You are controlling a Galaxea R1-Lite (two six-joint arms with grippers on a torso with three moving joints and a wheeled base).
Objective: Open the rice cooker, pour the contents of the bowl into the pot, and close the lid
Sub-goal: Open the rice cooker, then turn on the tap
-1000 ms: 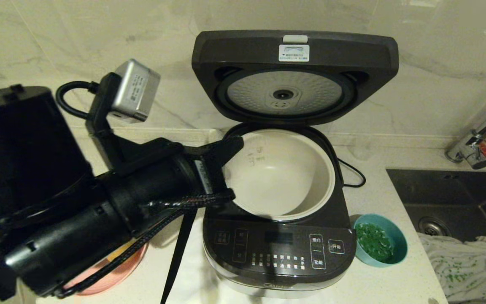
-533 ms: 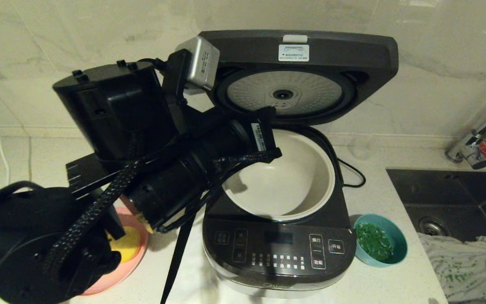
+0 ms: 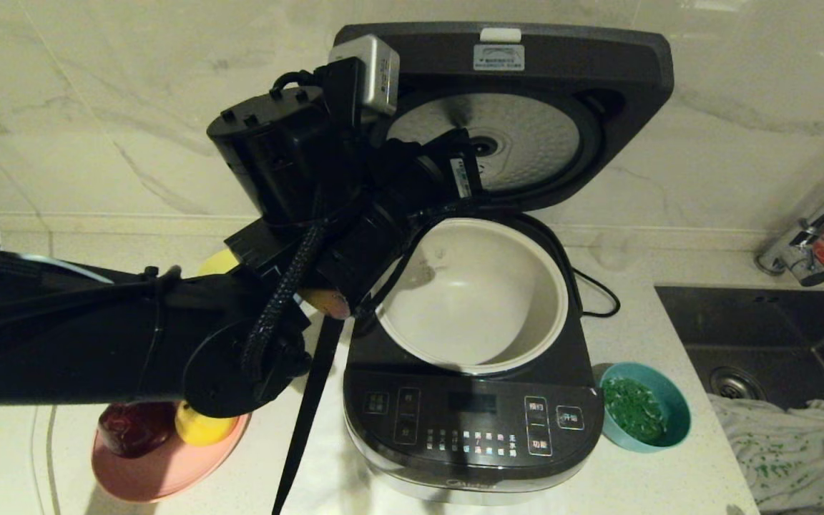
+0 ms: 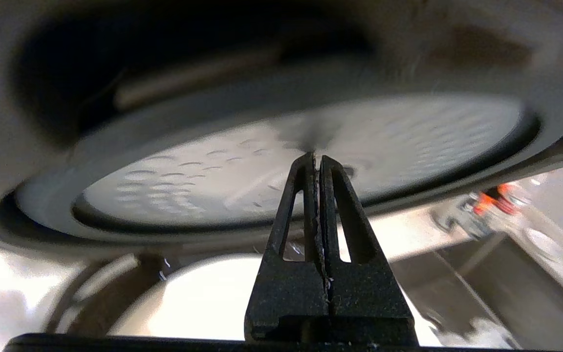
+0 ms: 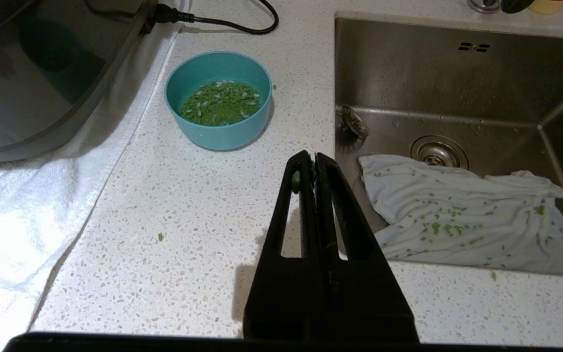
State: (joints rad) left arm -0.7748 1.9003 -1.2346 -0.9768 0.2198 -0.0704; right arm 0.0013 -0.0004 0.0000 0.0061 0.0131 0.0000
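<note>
The dark grey rice cooker stands open with its lid raised against the wall. The cream-white pot inside looks empty. My left gripper is shut with nothing in it, and its tips are against the lid's dimpled silver disc. My left arm reaches up over the pot's left rim. The teal bowl of chopped green sits on the counter right of the cooker. My right gripper is shut and hovers over the counter, short of the bowl and not touching it.
A steel sink with a speckled white cloth lies to the right, with a tap behind it. A pink plate holding yellow and dark red pieces sits left of the cooker. A power cord runs behind the cooker, and a white towel lies under it.
My left arm has swung back and to the right, from the pot's left rim to the lid's underside. The lid now stands tipped further back.
</note>
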